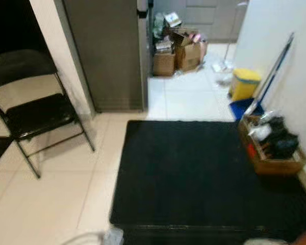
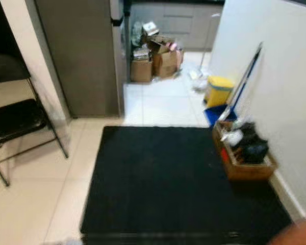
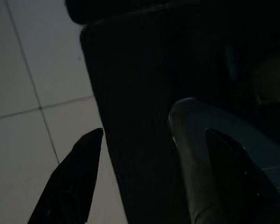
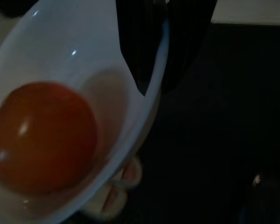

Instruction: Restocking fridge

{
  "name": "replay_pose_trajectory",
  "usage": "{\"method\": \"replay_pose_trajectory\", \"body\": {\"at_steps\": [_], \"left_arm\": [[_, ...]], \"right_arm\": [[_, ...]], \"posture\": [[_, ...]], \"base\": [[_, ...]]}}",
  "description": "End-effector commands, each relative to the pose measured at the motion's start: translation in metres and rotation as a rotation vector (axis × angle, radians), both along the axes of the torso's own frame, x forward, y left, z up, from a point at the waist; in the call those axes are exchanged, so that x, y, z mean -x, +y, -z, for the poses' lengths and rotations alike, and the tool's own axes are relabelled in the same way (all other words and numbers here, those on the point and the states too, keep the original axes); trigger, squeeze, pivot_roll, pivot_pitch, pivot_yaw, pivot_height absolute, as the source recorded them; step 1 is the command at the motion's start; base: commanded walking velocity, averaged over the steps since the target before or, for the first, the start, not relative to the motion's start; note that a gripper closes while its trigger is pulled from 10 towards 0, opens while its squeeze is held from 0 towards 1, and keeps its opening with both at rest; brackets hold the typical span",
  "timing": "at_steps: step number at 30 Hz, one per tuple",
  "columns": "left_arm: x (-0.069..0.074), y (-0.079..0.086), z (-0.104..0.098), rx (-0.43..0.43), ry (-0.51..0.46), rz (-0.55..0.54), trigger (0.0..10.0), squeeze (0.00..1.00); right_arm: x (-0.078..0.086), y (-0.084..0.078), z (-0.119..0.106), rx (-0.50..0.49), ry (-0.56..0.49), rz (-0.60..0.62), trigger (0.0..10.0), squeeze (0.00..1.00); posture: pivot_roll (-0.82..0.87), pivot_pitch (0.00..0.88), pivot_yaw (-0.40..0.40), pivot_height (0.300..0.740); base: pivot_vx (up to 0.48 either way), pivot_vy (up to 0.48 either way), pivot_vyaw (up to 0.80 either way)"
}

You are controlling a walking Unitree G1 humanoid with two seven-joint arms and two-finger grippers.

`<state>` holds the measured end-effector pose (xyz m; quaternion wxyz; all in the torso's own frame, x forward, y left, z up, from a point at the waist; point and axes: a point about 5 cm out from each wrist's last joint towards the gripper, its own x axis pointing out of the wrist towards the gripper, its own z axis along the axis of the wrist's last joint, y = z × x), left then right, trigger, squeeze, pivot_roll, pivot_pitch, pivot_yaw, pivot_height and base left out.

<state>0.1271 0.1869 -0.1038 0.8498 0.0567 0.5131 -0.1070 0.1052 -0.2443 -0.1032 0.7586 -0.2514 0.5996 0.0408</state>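
Room: pale tiled floor (image 1: 51, 204) with a black mat (image 1: 204, 173) ahead of me; the grey fridge (image 1: 107, 56) stands beyond its far left corner, door shut, cardboard boxes (image 1: 176, 56) piled past it.
Right tool: my right tool (image 4: 154, 86) is pinched on the rim of a white bowl (image 4: 60, 60), one finger inside the wall and one outside.
Load: an orange-red round fruit (image 4: 39, 137), perhaps a tomato, sits loose in the bowl's bottom.
Left tool: my left tool (image 3: 154, 158) hangs spread and idle over the mat's edge, pinching nothing.
Surroundings: a black folding chair (image 1: 33, 109) to my left, a wooden crate of clutter (image 1: 270, 148) against the right wall, a yellow bin (image 1: 245, 84) and a leaning mop handle (image 1: 273, 74) beyond.
Risk: I judge the rim grip thin; a jolt while walking could tip the bowl and roll the fruit out.
Risk two: the mat's edge could catch my foot.
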Motion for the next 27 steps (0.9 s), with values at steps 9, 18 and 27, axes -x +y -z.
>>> {"method": "replay_pose_trajectory", "body": {"at_steps": [9,18,27], "left_arm": [[0.0101,-0.0005,0.0033,0.000,0.031,0.003,10.0,0.00],[0.0096,0.0002,0.0030,-0.002,0.030,0.006,10.0,0.00],[0.0097,-0.0004,0.0031,-0.001,0.031,0.008,10.0,0.00]], "right_arm": [[-0.0046,-0.0011,-0.0016,0.011,-0.020,-0.013,10.0,0.00],[-0.0040,-0.0006,-0.0013,0.011,-0.009,-0.010,10.0,0.00],[-0.0037,-0.0019,-0.0015,0.013,-0.008,-0.008,10.0,0.00]], "posture": [[0.04,0.000,-0.026,0.740],[0.04,0.000,-0.024,0.740],[0.03,0.000,-0.023,0.740]], "base": [[0.315,0.000,0.00],[0.310,0.000,-0.43],[0.311,0.000,-0.80]]}}
